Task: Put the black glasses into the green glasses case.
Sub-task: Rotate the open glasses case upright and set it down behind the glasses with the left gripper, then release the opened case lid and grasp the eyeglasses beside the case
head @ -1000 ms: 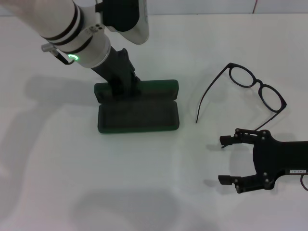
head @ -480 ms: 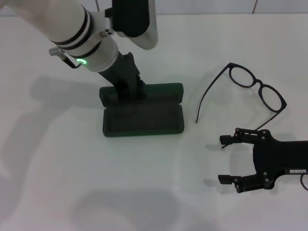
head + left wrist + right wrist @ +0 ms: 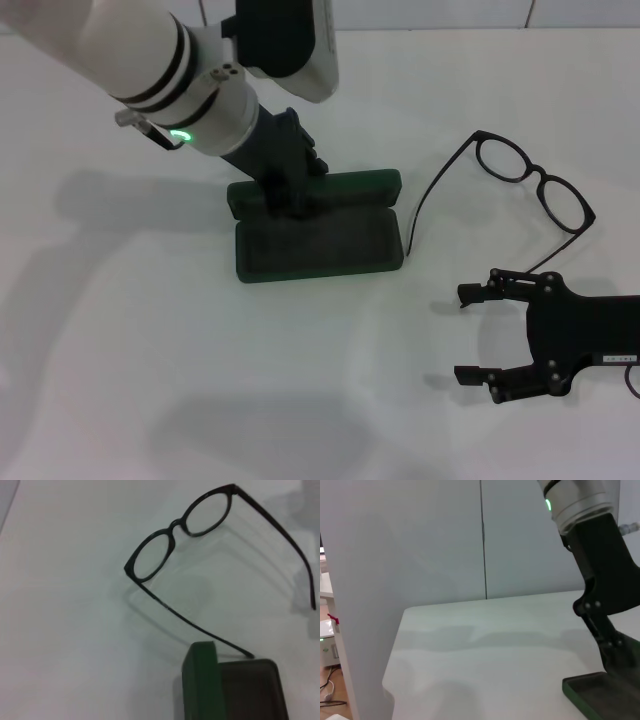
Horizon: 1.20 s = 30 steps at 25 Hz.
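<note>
The green glasses case [image 3: 318, 247] lies open on the white table at centre, lining up; it also shows in the left wrist view [image 3: 201, 680] and the right wrist view [image 3: 594, 692]. My left gripper [image 3: 286, 197] reaches down from the upper left and is opening at the case's back half. The black glasses [image 3: 541, 184] lie unfolded to the right of the case, also in the left wrist view [image 3: 175, 526]. One temple tip ends right beside the case's right end. My right gripper [image 3: 462, 334] is open and empty, low at the right, in front of the glasses.
The white table [image 3: 120, 350] spreads around the case. A pale wall [image 3: 445, 540] stands behind the table, and the table's edge [image 3: 395, 650] shows in the right wrist view.
My left gripper has slid the open case to the right, so its right end now reaches the glasses' temple tip. The glasses and the right gripper have not moved.
</note>
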Each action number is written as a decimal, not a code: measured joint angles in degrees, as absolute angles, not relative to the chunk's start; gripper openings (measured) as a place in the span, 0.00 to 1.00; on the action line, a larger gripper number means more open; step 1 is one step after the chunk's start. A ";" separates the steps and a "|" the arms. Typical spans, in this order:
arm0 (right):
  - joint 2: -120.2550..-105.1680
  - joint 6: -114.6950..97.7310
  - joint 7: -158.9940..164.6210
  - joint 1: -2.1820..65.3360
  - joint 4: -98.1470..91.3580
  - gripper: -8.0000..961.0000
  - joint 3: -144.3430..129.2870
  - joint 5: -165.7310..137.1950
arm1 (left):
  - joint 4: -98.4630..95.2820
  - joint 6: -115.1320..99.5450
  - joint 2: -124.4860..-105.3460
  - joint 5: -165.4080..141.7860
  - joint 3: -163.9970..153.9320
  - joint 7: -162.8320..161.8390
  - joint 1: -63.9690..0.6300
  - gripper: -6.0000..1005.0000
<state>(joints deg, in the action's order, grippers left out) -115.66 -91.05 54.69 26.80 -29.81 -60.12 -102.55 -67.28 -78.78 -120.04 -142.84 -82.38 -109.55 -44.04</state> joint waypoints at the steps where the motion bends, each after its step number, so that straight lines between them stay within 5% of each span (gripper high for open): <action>1: -115.66 -91.06 54.70 26.80 -29.80 0.91 -60.11 -102.57 | -67.75 -78.78 -120.02 -142.62 -82.68 -109.68 -43.76 0.31; 13: -115.52 -91.68 55.00 26.81 -29.95 0.91 -59.61 -102.54 | -67.49 -84.74 -119.25 -127.75 -59.96 -109.89 -37.70 0.58; 19: -115.33 -91.83 56.81 26.73 -29.82 0.91 -59.41 -101.91 | -61.08 -90.07 -118.99 -117.60 -48.99 -103.44 -27.35 0.75; 24: -115.19 -91.46 57.97 26.21 -30.23 0.91 -59.39 -101.87 | -56.73 -91.47 -117.96 -111.91 -46.50 -89.17 -16.56 0.76; 30: -114.61 -91.34 62.13 26.12 -30.43 0.91 -54.36 -101.85 | -52.39 -92.88 -117.84 -111.94 -45.52 -77.89 -11.20 0.77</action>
